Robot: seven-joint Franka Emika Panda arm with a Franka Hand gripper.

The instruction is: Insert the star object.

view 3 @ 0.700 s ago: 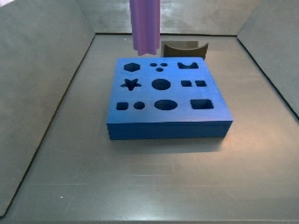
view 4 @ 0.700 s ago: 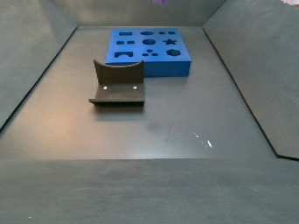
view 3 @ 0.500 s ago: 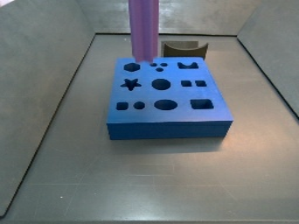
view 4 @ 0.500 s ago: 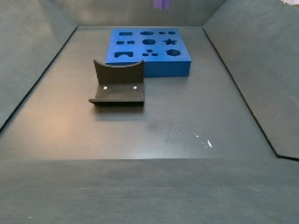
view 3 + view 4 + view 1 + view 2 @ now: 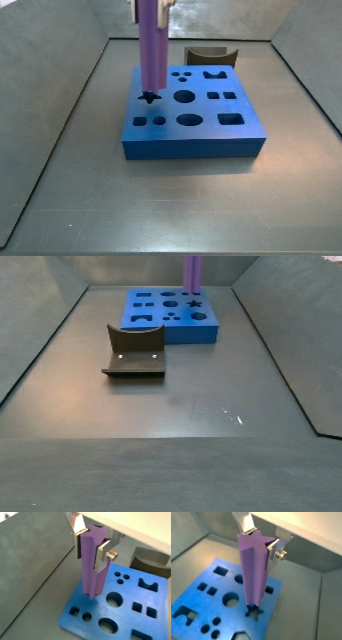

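The star object (image 5: pixel 154 55), a long purple rod, hangs upright in my gripper (image 5: pixel 154 10), which is shut on its upper end. In both wrist views the silver fingers (image 5: pixel 103 554) (image 5: pixel 273 548) clamp the star-shaped top from two sides, around my gripper's centre (image 5: pixel 91 554) (image 5: pixel 258 542). The rod's lower end (image 5: pixel 252 604) is just above the star-shaped hole (image 5: pixel 150 98) in the blue block (image 5: pixel 201 125). It has not entered yet. In a side view the rod (image 5: pixel 194 274) stands over the block's star hole (image 5: pixel 195 302).
The blue block (image 5: pixel 171 314) holds several other shaped holes (image 5: pixel 113 601). The dark fixture (image 5: pixel 134 351) stands on the grey floor beside the block and also shows behind it (image 5: pixel 210 54). Grey walls (image 5: pixel 67 110) enclose the floor.
The gripper has moved the rod from above the block's far corner over to the star hole and lowered it until its lower end is just above the hole.
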